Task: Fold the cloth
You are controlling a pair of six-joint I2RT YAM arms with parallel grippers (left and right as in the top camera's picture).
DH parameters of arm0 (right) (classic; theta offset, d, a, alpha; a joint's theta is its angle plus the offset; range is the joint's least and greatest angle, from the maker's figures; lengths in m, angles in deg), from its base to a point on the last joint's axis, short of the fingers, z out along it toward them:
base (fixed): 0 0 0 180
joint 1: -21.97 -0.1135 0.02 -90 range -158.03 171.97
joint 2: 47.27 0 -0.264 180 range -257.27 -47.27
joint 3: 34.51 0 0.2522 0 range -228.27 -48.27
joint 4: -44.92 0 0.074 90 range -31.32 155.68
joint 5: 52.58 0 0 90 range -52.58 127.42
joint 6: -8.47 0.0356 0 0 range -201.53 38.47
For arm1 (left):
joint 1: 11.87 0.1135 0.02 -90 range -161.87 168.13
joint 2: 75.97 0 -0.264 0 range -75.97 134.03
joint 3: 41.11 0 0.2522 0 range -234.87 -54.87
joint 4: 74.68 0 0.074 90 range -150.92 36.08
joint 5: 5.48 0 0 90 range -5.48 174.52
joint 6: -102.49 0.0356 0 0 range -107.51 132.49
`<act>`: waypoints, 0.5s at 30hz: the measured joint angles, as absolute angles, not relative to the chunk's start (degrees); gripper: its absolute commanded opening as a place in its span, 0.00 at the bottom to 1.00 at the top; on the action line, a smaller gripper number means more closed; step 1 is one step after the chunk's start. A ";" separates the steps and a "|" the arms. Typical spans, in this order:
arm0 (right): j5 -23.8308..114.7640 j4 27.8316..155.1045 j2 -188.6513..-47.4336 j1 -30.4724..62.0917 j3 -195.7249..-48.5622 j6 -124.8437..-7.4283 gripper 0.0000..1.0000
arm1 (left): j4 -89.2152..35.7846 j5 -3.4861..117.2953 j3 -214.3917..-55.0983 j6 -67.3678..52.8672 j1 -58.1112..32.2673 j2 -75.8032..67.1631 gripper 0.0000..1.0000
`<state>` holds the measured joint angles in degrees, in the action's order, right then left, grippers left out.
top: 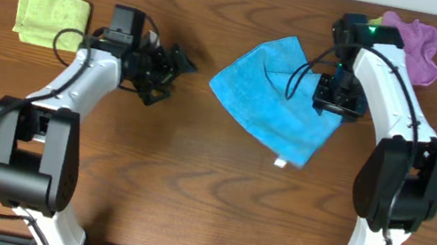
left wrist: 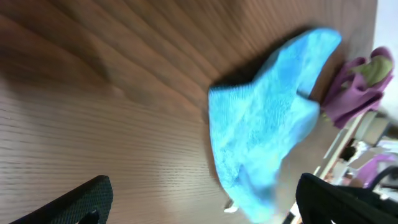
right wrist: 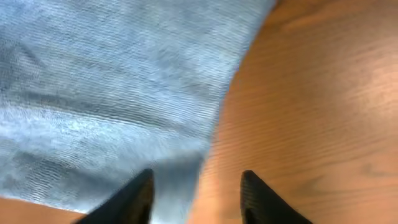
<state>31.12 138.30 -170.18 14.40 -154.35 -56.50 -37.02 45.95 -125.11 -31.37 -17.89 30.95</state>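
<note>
A blue cloth lies partly folded on the wooden table, right of centre, with a small white tag at its lower edge. My right gripper hovers over the cloth's right edge, open and empty; the right wrist view shows the cloth edge running between its fingers. My left gripper is open and empty over bare wood, left of the cloth. The left wrist view shows the cloth ahead of its spread fingers.
A folded yellow-green cloth lies at the far left. A crumpled purple cloth lies at the back right, also in the left wrist view. The table's back edge runs just behind both.
</note>
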 measured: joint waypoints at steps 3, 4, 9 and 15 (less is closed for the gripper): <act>31.18 140.18 -170.18 15.14 -154.35 -56.50 0.52 | -37.00 47.22 -125.11 -31.37 -19.47 30.95 0.95; 31.40 140.92 -170.18 15.38 -154.35 -56.54 0.52 | -37.00 47.68 -125.11 -31.37 -19.80 30.95 0.95; 36.73 142.91 -169.81 15.71 -154.33 -59.69 0.45 | -37.00 49.65 -125.11 -31.37 -19.97 30.95 0.95; 40.08 140.77 -159.84 15.91 -150.11 -66.64 0.44 | -37.13 50.74 -125.11 -31.37 -19.97 30.97 0.95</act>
<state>40.08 140.77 -159.84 15.91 -150.11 -66.64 -37.13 50.74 -125.11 -31.37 -19.97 30.97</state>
